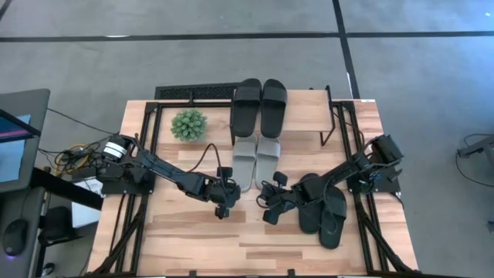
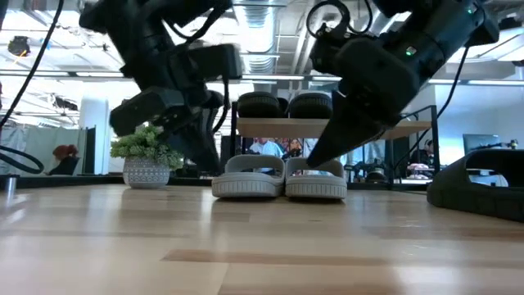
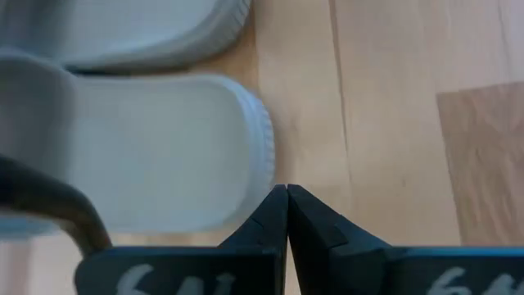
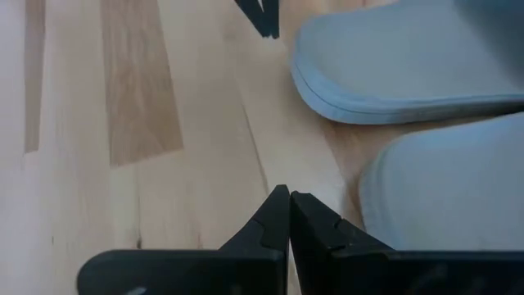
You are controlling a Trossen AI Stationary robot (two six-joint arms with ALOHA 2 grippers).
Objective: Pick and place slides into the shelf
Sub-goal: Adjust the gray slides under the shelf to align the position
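Observation:
A light grey pair of slides (image 1: 256, 161) lies soles down on the table, toes toward the shelf (image 1: 309, 104). One black pair (image 1: 260, 104) rests on the shelf's top board. Another black pair (image 1: 324, 210) lies on the table at the right. My left gripper (image 1: 226, 202) is shut and points slantingly down just before the heel of the left grey slide (image 3: 164, 156). My right gripper (image 1: 270, 205) is shut too. Its tips (image 4: 288, 195) stand over bare wood beside the heel of the right grey slide (image 4: 458, 197), apart from it. My left gripper's shut fingertips (image 3: 274, 205) stand right at the heel rim (image 3: 264, 156) of the left grey slide, coming slantingly from the table's left side. I cannot tell whether they touch it. The slide lies flat on the table.
A small potted plant (image 1: 189, 123) stands left of the shelf. The shelf's black legs (image 1: 330, 123) stand beside the grey pair. Bare tabletop (image 1: 193, 239) stretches along the near edge. The other arm's fingertip (image 4: 262, 16) shows close by in the right wrist view.

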